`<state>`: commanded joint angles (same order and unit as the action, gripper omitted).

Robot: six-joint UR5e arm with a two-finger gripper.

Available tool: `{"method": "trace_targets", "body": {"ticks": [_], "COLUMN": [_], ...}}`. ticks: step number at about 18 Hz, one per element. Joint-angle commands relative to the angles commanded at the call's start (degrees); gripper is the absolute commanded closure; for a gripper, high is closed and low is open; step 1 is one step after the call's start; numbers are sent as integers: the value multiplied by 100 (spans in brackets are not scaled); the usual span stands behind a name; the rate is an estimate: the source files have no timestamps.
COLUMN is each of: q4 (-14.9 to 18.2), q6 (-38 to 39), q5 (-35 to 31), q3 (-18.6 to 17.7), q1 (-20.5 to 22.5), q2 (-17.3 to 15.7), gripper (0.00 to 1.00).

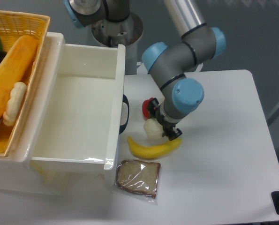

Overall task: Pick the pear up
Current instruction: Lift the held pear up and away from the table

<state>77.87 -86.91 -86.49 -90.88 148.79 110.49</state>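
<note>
The pear (151,129) is a pale cream, roundish fruit just above the banana. My gripper (162,123) is at the pear, over the white table. One dark finger (154,109) shows by the red pepper and the other (171,133) by the banana's right end. The pear's right part is hidden under the wrist. The fingers stand on either side of the pear, but I cannot tell whether they press on it.
A red bell pepper (147,107) lies just behind the pear. A yellow banana (153,149) lies in front of it, and a wrapped bread slice (138,177) nearer the front edge. A large white bin (112,108) stands left, and a wicker basket (36,21) of food sits beyond it.
</note>
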Motion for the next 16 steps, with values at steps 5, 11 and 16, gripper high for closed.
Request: {"method": "trace_targets", "body": {"ticks": [5,11,16], "q4": [378,966,1081], "q6": [-378,-1476,-1749], "q5": [0,-17,-17], "q3": [264,220,176], "q1": [246,905,1169], "q2": [-167,-607,-774], "gripper": [64,64,64]}}
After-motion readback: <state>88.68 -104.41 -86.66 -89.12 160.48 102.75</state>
